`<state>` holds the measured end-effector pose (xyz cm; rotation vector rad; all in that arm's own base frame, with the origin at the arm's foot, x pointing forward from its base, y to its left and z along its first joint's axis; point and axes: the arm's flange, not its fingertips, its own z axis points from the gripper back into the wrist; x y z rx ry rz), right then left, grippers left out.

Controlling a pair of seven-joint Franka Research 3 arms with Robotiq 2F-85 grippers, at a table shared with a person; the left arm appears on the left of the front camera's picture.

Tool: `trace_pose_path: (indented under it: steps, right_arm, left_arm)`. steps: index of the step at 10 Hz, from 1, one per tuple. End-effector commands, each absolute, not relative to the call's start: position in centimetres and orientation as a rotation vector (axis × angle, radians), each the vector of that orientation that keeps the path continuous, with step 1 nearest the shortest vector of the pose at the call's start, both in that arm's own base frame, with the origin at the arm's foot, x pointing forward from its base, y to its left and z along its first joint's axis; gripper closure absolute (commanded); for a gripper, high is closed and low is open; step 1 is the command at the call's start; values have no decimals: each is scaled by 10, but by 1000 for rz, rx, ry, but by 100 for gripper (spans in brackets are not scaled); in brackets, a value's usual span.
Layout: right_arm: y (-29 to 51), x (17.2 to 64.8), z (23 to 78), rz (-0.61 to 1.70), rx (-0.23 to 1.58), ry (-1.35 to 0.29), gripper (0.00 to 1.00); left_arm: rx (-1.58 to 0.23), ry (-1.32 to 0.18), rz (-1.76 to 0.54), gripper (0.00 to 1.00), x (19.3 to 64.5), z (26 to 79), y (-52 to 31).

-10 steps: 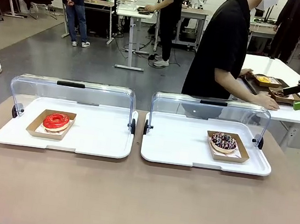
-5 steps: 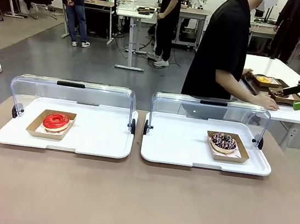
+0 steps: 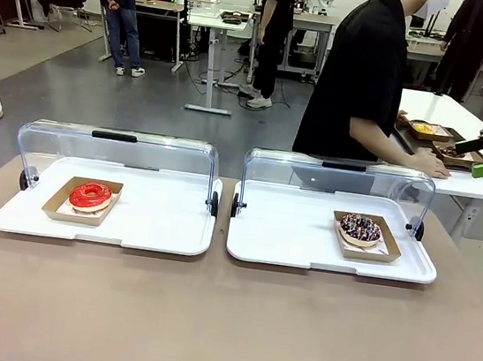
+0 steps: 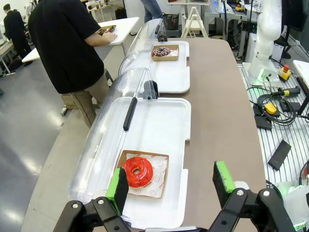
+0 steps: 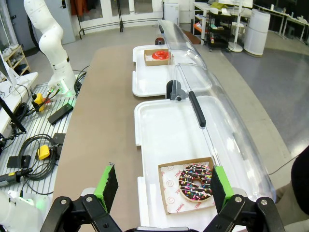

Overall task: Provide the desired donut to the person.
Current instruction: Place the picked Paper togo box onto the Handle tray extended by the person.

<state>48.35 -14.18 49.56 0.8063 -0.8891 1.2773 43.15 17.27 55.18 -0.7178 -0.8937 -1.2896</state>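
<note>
Left gripper (image 4: 170, 186) and right gripper (image 5: 161, 188): jaws spread (apparently empty).

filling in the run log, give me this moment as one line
left gripper: open left of red donut | right gripper: open right of sprinkled donut | both lids open | person: turned to side table

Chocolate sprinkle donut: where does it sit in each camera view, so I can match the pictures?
Front view: chocolate sprinkle donut in its cardboard tray, right of centre, on the right-side white tray.
Left wrist view: top centre, far, beyond the red donut.
Right wrist view: bottom centre-right, near, between the right hand's green pads.
Shared landmark: the red donut, on the other white tray.
</note>
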Motion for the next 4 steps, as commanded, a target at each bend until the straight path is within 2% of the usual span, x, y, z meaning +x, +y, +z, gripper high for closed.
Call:
trace_pose_path:
  steps: [1,4]
  right_arm:
    - [-140,483,496,1279,813,-892,0]
    - [-140,483,496,1279,813,-892,0]
  left_arm:
    - [-716,-904,-1299,8,430,551,173]
    - [-716,-904,-1299,8,430,551,173]
